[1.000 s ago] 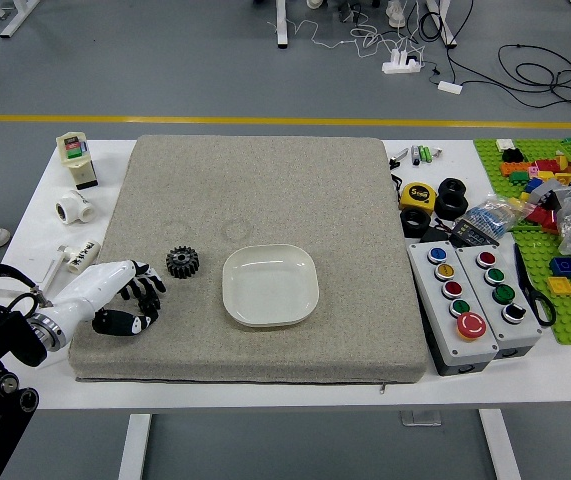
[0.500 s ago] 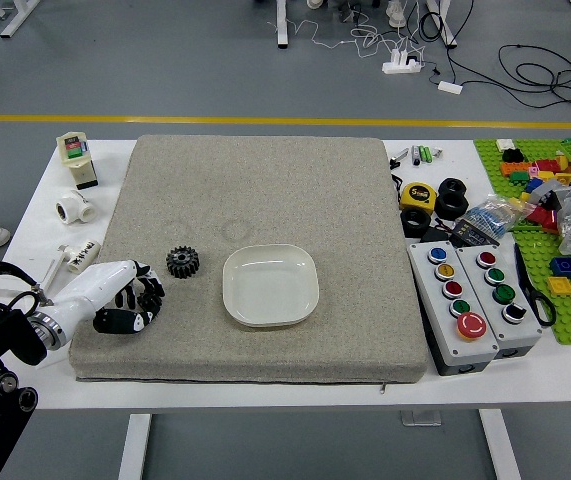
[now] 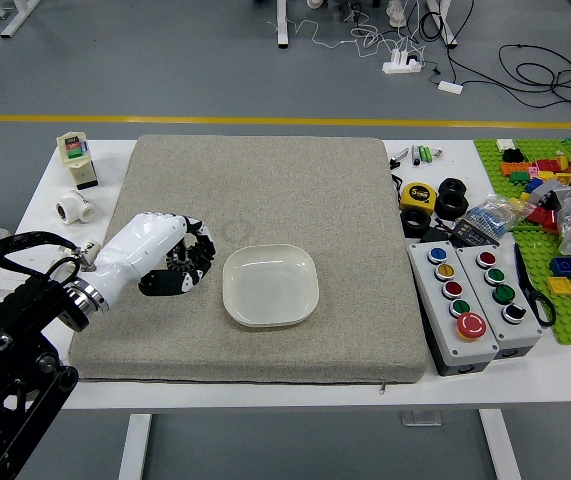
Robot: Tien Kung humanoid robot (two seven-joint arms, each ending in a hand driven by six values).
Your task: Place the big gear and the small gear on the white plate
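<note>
Black-and-white left hand [image 3: 180,262] now shifted nearer the squarish white plate [image 3: 270,286], covering the black toothed gear's spot and partly hiding that gear; grip can't be told, placing still pending.

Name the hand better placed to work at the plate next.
Left, I'd judge. The left hand is just to the left of the plate, a short move away, while the right hand is out of view. No gear shows on the plate; one is at the left hand, partly hidden by its fingers, but whether the hand holds it, I can't tell.

The white plate [image 3: 270,286], glossy and shallow with 4 rounded corners, lies face-up on the gray mat [image 3: 295,190].
</note>
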